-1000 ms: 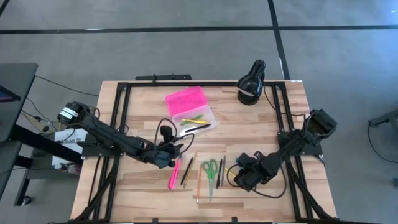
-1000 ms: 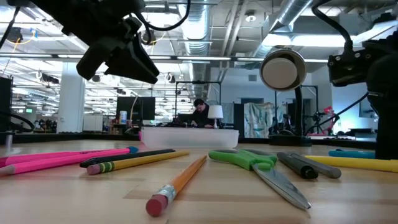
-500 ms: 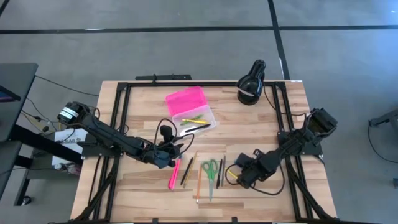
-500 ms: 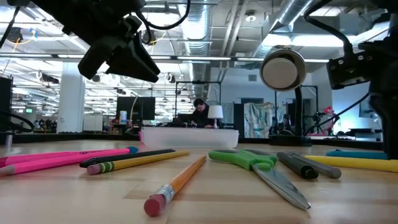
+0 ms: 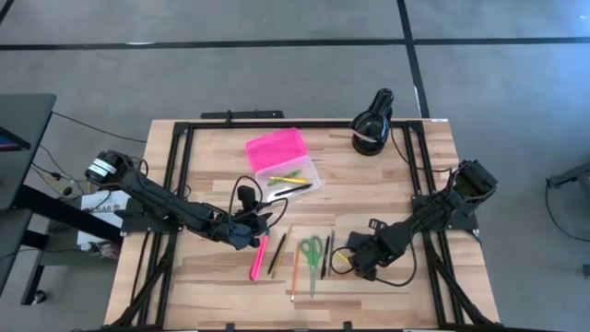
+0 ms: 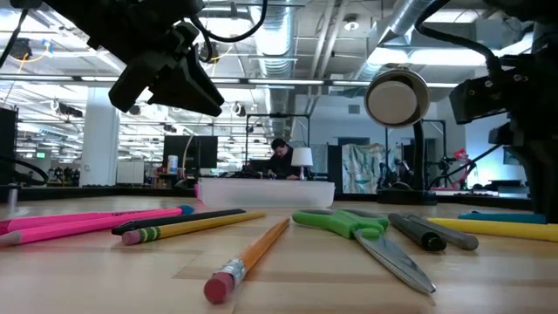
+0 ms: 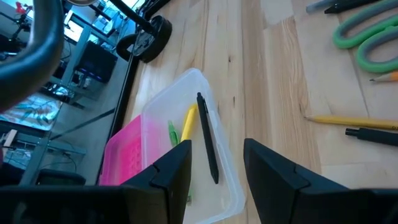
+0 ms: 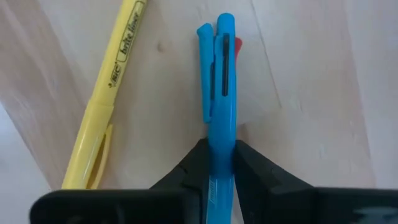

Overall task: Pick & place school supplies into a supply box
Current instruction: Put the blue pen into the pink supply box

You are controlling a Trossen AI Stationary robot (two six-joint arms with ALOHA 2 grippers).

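Lying open at the worktop's (image 5: 369,189) far middle, the supply box (image 5: 293,178) holds a black pen (image 7: 208,138), a yellow pen (image 7: 186,124) and a green one. Right end effector (image 8: 215,163) clenches a blue pen (image 8: 221,87) near right; left end effector (image 7: 216,163), released, hovers left of the loose supplies.

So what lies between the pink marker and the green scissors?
High view: a yellow pencil and an orange pencil lie between the pink marker and the green scissors.

Even, bright overhead light; ceiling strip lights (image 6: 410,54) glare at one o'clock (low view), near pencil eraser (image 6: 218,287) blurred.
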